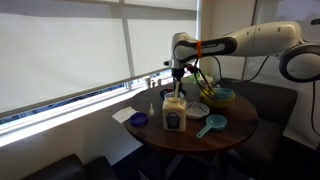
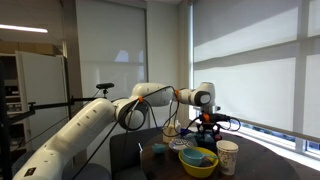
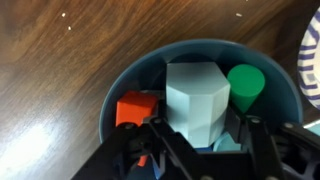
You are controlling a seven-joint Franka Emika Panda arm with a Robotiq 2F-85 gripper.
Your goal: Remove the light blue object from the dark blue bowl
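In the wrist view the dark blue bowl (image 3: 128,85) sits on the wooden table and holds a light blue hexagonal block (image 3: 195,100), a red block (image 3: 137,108) and a green cylinder (image 3: 245,85). My gripper (image 3: 200,150) is partly closed and low over the bowl, with one finger on each side of the light blue block. The fingers most likely grip it. In both exterior views the gripper (image 1: 178,82) (image 2: 204,122) points down over the round table. The bowl is partly hidden behind the jar and the arm there.
A dark-labelled jar (image 1: 173,113) stands in front of the gripper. A yellow-rimmed bowl (image 1: 215,103), a teal bowl (image 1: 224,96), a light blue scoop (image 1: 210,125), a small dark dish (image 1: 139,120) and a white napkin (image 1: 122,115) share the table. A striped rim (image 3: 312,60) lies right of the bowl.
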